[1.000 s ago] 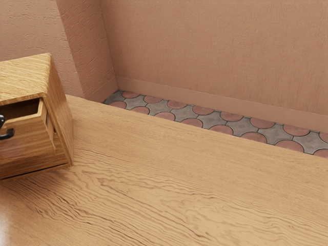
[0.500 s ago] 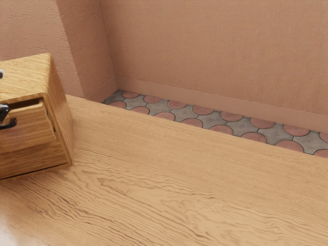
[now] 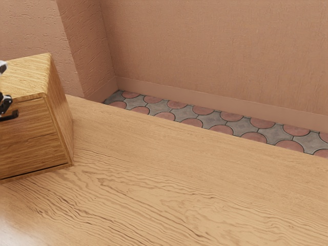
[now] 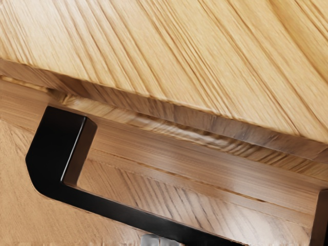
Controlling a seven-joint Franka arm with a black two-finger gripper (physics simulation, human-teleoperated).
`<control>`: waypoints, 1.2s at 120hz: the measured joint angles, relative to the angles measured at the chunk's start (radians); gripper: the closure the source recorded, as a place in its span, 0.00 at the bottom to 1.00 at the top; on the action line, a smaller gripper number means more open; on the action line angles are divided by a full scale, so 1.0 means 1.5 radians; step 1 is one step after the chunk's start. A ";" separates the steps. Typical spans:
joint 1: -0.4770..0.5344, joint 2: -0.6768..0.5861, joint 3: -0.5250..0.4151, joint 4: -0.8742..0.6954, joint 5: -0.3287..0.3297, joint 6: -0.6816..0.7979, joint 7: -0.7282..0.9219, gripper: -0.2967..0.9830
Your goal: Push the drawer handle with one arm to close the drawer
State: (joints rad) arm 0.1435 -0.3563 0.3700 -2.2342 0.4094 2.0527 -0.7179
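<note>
Hand (image 3: 5,104) is at the exterior view's left edge, right up by the handle (image 3: 11,117), can't tell if it's wide or narrow. Handle's long axis runs crosswise along the upper drawer front (image 3: 32,122), which looks about flush with the cabinet (image 3: 62,123) and faces the camera side. Bench (image 3: 179,174) spreads wide toward the exterior view's right, far edge slanting down that way. Handle's glossy black with a chamfered corner, drawer's honey-brown grained wood.
</note>
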 joint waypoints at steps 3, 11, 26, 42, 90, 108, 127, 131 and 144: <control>-0.002 -0.002 0.001 0.000 0.000 -0.007 -0.002 0.85; -0.017 -0.025 0.000 -0.002 -0.003 -0.044 -0.011 0.85; -0.051 -0.098 -0.006 -0.011 -0.015 -0.124 -0.028 0.85; -0.094 -0.150 -0.037 -0.012 -0.042 -0.202 -0.045 0.85; -0.333 -0.095 -0.113 0.095 -0.117 -0.284 -0.069 0.84; -0.356 0.047 -0.101 0.251 -0.127 -0.290 -0.043 0.66; -0.380 0.064 -0.101 0.283 -0.125 -0.307 -0.019 0.44; -0.380 0.067 -0.100 0.284 -0.124 -0.310 -0.011 0.41; -0.378 0.082 -0.076 0.285 -0.122 -0.307 0.039 0.34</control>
State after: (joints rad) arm -0.4239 -0.2326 0.2557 -1.8069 0.2259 1.5925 -0.6588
